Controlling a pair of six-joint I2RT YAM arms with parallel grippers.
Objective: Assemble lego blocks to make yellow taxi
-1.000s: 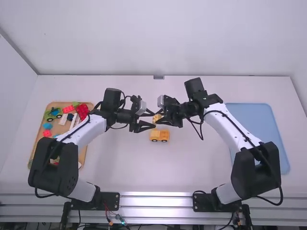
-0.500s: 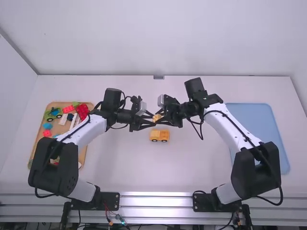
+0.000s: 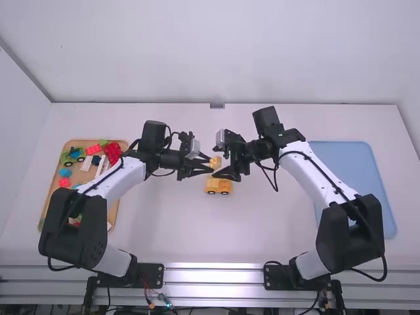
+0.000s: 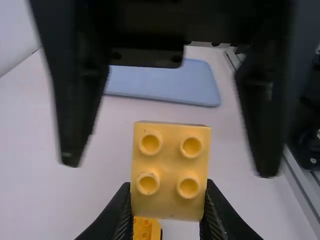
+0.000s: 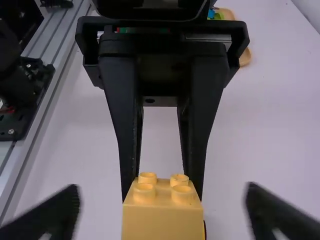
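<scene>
Snugly closed, the left gripper (image 3: 210,164) has its two fingertips pressed on opposite sides of a yellow block (image 4: 170,172), which it holds above the table (image 3: 170,230). Four round studs show on the block. The right gripper (image 3: 220,164) stands wide open around that same block, its fingers well apart; in the right wrist view, a gap shows between the block and each blurred finger (image 5: 262,210).

Just nearer the high camera than the held block, a yellow truck (image 3: 218,186) with dark wheels sits on the table.

Farther out, beyond the left arm's side, lies a wooden tray (image 3: 115,209), partly hidden by that arm. It holds a green vehicle (image 3: 72,156), a red block (image 3: 113,151), white pieces (image 3: 101,165) and other small parts. Out on the right arm's side, partly behind the arm, a blue tray (image 3: 351,167) lies flat on the table.
</scene>
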